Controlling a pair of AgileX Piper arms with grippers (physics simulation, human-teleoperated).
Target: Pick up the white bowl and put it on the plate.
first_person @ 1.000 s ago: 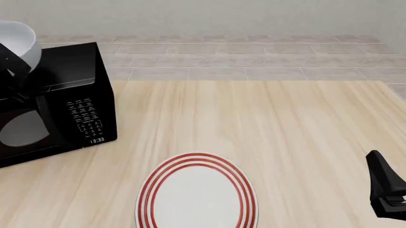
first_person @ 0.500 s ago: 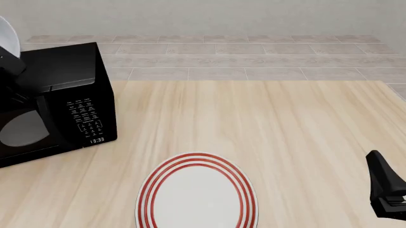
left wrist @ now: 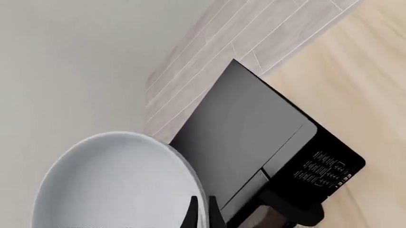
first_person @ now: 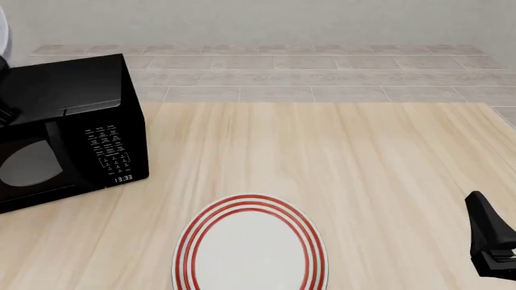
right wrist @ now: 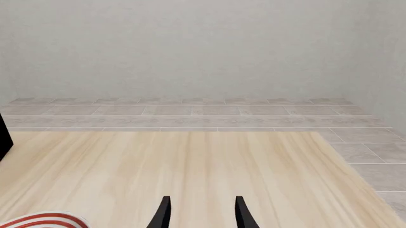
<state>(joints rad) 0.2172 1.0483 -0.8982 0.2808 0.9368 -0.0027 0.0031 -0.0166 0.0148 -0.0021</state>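
The white bowl (left wrist: 120, 185) is held in the air, tilted, above the far left of the table. My left gripper (left wrist: 203, 203) is shut on its rim. In the front view only a sliver of the white bowl (first_person: 2, 30) shows at the top left edge. The plate (first_person: 251, 248), white with red rings, lies flat at the near middle of the table; its edge also shows as the plate (right wrist: 44, 221) in the right wrist view. My right gripper (right wrist: 201, 211) stands open and holds nothing, low at the right, well to the right of the plate.
A black microwave (first_person: 77, 130) with its door closed stands on the left of the table, below the bowl, and shows again as the microwave (left wrist: 254, 137). The wooden table (first_person: 339, 157) ends at a tiled floor and grey wall behind.
The bowl, gripped by my left gripper, has moved left and up until almost out of the front view. The right arm and the plate have not moved.
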